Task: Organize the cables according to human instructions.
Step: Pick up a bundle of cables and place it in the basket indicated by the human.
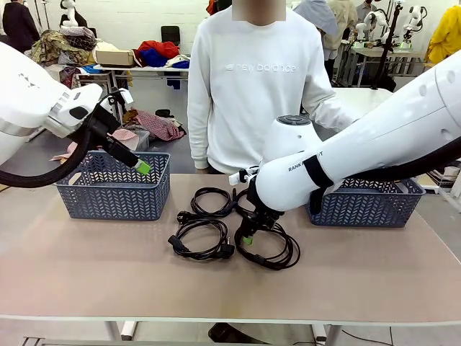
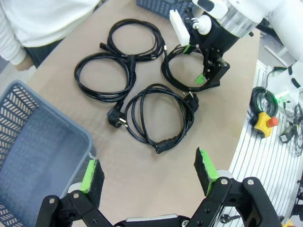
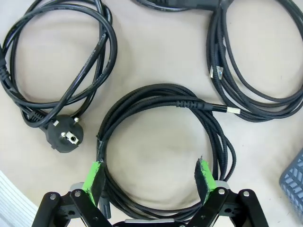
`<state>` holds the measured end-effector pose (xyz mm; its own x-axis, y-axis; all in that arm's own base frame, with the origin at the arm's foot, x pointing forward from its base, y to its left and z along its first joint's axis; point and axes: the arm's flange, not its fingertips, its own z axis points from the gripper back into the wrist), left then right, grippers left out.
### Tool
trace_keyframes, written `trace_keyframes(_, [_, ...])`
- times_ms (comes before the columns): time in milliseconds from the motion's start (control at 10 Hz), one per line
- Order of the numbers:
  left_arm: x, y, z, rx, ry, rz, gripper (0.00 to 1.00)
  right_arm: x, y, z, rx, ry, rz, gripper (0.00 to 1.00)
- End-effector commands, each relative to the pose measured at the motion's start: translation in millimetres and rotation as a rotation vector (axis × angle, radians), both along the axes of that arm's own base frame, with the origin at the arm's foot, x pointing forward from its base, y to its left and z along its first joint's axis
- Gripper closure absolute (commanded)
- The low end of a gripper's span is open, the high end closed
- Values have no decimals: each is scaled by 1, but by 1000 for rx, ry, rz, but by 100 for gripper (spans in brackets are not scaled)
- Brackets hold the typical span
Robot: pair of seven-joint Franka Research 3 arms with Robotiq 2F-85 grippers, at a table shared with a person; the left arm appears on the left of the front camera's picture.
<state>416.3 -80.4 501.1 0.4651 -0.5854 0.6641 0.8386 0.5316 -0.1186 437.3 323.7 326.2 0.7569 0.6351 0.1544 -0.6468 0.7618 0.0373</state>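
The person's white sweatshirt is showing the brand "new balance" in pale, low-contrast lowercase letters across the chest, seen in the front view. The right arm is carrying small dark print on its white shell near the wrist, reading "RANK" and, a little farther along, a single "T", with a black strap crossing the print between them.

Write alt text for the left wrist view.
Four coiled black cables lie on a tan table, with the right gripper poised over one coil. The open left gripper hovers nearer, beside a grey basket.
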Motion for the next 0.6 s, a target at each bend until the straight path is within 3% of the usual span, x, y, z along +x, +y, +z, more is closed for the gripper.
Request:
trace_keyframes(0, [-1, 2, -1, -24, -13, -20, 0, -3, 13, -6, 4, -14, -24, 0])
trace_keyframes(500, [-1, 2, -1, -24, -13, -20, 0, -12, 20, -10, -11, -4, -14, 0])
